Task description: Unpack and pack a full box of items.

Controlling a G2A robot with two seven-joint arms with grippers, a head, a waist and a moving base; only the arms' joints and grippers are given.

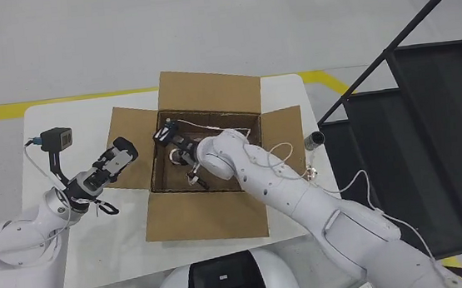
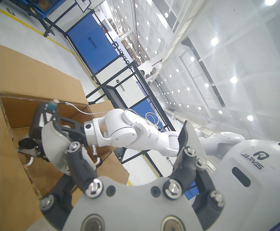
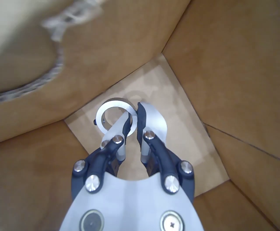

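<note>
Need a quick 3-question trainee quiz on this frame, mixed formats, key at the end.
1. True or false: the right gripper is down inside the open brown cardboard box.
2. Multiple choice: what is the right gripper shut on? A) a silver metal ring B) a red plastic cup C) a blue cloth
3. Fill in: the left gripper, outside the box, is ____ (open or shut).
Key: 1 true; 2 A; 3 open.

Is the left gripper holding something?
No, the left gripper is open, with nothing between its fingers.
</note>
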